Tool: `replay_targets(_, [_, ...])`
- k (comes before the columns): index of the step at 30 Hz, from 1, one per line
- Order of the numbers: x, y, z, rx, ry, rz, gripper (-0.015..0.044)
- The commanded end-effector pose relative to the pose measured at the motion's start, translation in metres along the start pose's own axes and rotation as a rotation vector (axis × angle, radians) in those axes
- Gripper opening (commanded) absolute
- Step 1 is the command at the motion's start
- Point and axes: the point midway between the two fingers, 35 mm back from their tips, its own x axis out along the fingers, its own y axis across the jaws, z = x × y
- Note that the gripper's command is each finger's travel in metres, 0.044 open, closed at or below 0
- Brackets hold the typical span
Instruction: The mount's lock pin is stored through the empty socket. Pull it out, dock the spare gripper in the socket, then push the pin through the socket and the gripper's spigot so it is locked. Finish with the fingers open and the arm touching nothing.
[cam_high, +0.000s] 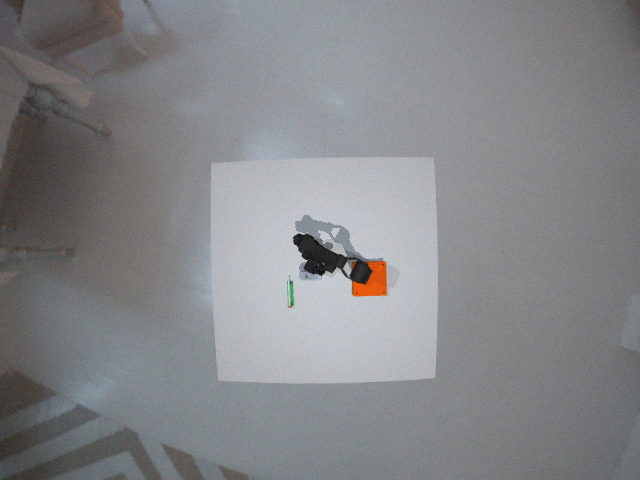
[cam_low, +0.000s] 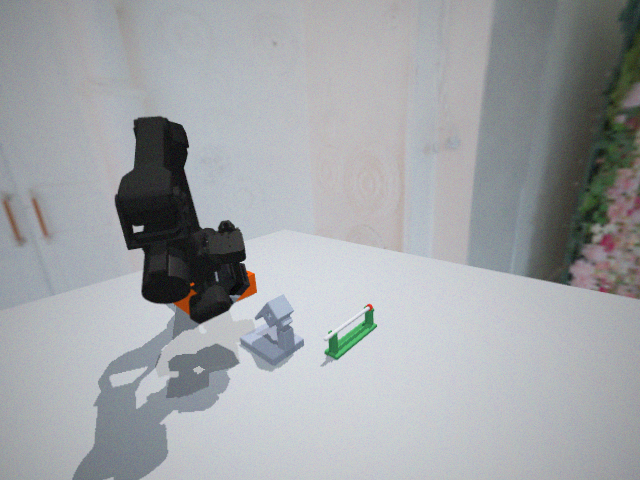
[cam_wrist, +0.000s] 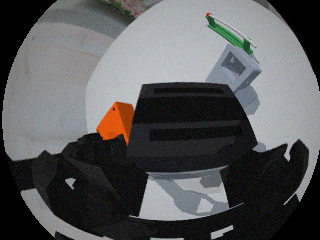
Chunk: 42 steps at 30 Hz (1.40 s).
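My gripper (cam_high: 314, 267) (cam_low: 223, 289) (cam_wrist: 183, 138) is shut on the spare gripper (cam_wrist: 185, 110), a dark block with a grey edge, held above the table. In the exterior view it is mostly hidden by the dark fingers. The grey-blue mount (cam_low: 279, 307) (cam_wrist: 216, 72) stands on the table beside my gripper, apart from it; its tilted socket looks empty. The white lock pin (cam_low: 348, 322) (cam_wrist: 232, 26) with a red head rests lengthwise on the green rack (cam_high: 292, 294) (cam_low: 356, 335) (cam_wrist: 225, 36), outside the mount.
The orange base (cam_high: 374, 284) (cam_low: 250, 289) (cam_wrist: 117, 122) of my arm is close to the folded arm and the gripper. The green rack stands beyond the mount from the base. The arm's shadow falls across the white table (cam_high: 330, 341) (cam_low: 465, 392).
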Motion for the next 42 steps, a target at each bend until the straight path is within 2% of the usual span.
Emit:
replay_targets(1, [0.001, 0.004, 0.004, -0.074, -0.051, -0.004, 0.0])
replay_targets(21, [0.007, 0.018, 0.018, -0.492, -0.297, -0.102, 0.0])
replay_targets(42, [0.005, 0.029, 0.033, -0.91, -0.494, -0.353, 0.0])
